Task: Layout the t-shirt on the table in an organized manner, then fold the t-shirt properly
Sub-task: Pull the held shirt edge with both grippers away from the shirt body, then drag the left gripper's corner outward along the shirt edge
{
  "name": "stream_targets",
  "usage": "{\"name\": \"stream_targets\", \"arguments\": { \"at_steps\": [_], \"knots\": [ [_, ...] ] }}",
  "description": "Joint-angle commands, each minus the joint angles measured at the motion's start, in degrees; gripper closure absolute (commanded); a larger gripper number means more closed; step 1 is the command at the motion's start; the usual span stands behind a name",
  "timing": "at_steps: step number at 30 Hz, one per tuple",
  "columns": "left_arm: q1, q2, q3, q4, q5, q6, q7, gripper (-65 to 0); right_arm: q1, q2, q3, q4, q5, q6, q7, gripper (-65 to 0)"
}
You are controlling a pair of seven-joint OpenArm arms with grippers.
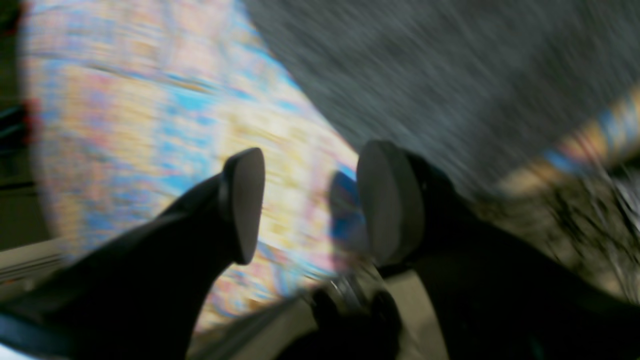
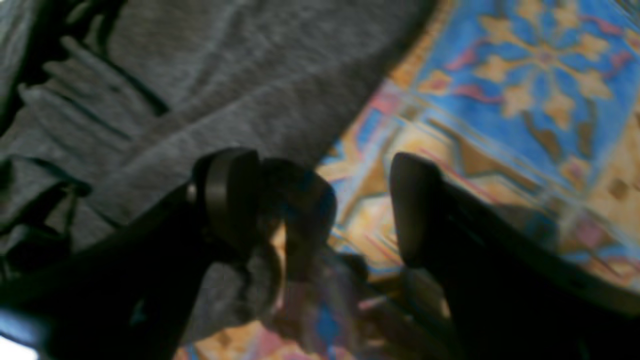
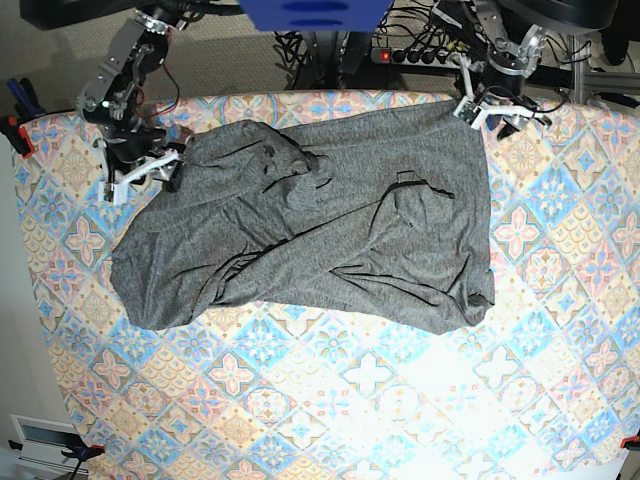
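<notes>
The dark grey t-shirt (image 3: 320,230) lies rumpled and partly folded over itself across the far half of the table (image 3: 350,400). My left gripper (image 3: 490,108) hovers at the shirt's far right corner. In the blurred left wrist view this gripper (image 1: 317,202) is open with nothing between its pads, with the shirt (image 1: 450,75) beyond it and the table (image 1: 150,125) to the left. My right gripper (image 3: 150,170) is at the shirt's far left edge. In the right wrist view this gripper (image 2: 322,205) stands open, one finger over the shirt's edge (image 2: 250,75), the other over the table (image 2: 525,75).
Cables and a power strip (image 3: 400,50) run behind the table's far edge. A blue object (image 3: 310,12) hangs at the top centre. Clamps (image 3: 15,130) hold the cloth at the left edge. A white box (image 3: 40,440) sits on the floor at bottom left.
</notes>
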Motion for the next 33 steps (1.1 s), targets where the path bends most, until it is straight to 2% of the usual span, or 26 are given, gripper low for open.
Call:
{"name": "stream_targets", "arguments": {
  "at_steps": [1, 9, 18, 33],
  "knots": [
    [-0.6, -0.1, 0.0, 0.5, -0.1, 1.2, -1.1, -32.6, 0.3, 0.5, 0.2, 0.9, 0.6, 0.1, 1.1, -39.1],
    [-1.7, -0.1, 1.5, -0.4, 2.4, 1.2, -1.1, -32.6, 0.3, 0.5, 0.2, 1.0, 0.6, 0.1, 1.1, -39.1],
    [3.5, -0.1, 6.5, 0.5, 2.9, 1.2, -1.1, -32.4, 0.3, 0.5, 0.2, 1.0, 0.6, 0.1, 1.1, -39.1],
    [6.7, -0.1, 6.5, 1.2, 2.8, 1.2, -1.1, -32.3, 0.3, 0.5, 0.2, 1.0, 0.6, 0.1, 1.2, -39.1]
  ]
}}
